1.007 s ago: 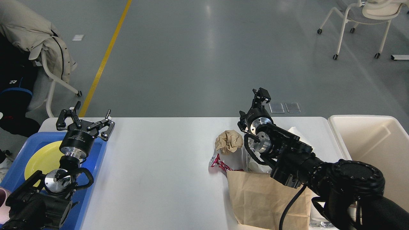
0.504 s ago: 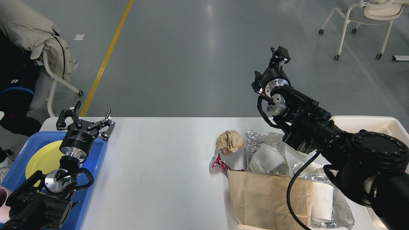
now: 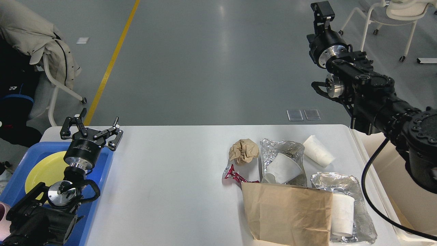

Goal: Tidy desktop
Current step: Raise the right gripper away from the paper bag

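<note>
The white desktop [image 3: 170,171] carries litter on its right half: a crumpled brown paper ball [image 3: 244,151], a red wrapper [image 3: 234,175], a foil sheet with a white paper cup [image 3: 282,167] lying on it, a loose white cup [image 3: 319,155], a flat brown paper bag [image 3: 288,213] and a second foil piece with a cup [image 3: 343,210]. My left gripper [image 3: 92,124] hovers open and empty over the far edge of the blue tray. My right gripper [image 3: 322,12] is raised high beyond the table's far right corner, small and dark; its fingers cannot be told apart.
A blue tray [image 3: 102,177] with a yellow plate [image 3: 42,171] sits at the left edge. A cream bin [image 3: 406,194] stands off the table's right side, partly behind my right arm. Chairs stand on the grey floor beyond.
My right arm has swung up and to the right, from low over the litter to high above the far right corner, uncovering the cups and foil. The left arm has stayed still.
</note>
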Controlling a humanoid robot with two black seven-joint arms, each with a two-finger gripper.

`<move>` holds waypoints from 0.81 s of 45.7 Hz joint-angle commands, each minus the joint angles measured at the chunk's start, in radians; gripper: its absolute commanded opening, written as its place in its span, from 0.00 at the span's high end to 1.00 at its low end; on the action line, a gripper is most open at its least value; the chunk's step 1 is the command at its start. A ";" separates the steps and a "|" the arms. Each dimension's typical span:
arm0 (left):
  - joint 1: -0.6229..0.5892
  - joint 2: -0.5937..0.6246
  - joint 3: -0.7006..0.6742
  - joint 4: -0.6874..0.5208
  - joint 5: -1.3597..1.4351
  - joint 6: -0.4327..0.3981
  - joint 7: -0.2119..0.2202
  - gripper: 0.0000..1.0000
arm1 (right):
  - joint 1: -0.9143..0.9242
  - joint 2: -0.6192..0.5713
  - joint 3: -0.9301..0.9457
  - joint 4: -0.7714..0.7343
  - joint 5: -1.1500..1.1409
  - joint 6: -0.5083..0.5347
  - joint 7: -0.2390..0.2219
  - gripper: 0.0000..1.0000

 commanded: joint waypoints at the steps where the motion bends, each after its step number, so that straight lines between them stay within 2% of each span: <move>1: 0.000 0.000 0.000 0.000 0.000 0.000 0.002 0.03 | 0.097 -0.048 -0.245 0.093 -0.002 0.000 -0.001 0.00; 9: 0.000 0.000 0.000 0.000 0.000 0.000 0.002 0.03 | 0.222 -0.120 -0.416 0.367 -0.004 0.000 0.001 0.00; 18: 0.000 0.002 0.000 0.000 0.000 0.000 0.002 0.03 | 0.300 -0.116 -0.572 0.499 -0.006 0.003 0.001 0.00; 24: 0.000 0.000 0.000 0.000 0.000 0.000 0.002 0.03 | 0.364 -0.123 -0.742 0.604 -0.007 0.029 0.001 0.00; 31: 0.000 0.000 0.000 0.000 0.000 0.000 0.002 0.03 | 0.443 -0.125 -0.903 0.697 -0.009 0.130 0.001 0.00; 37: 0.000 0.002 0.000 0.000 0.000 0.000 0.002 0.03 | 0.541 -0.123 -0.908 0.750 -0.009 0.290 0.002 0.00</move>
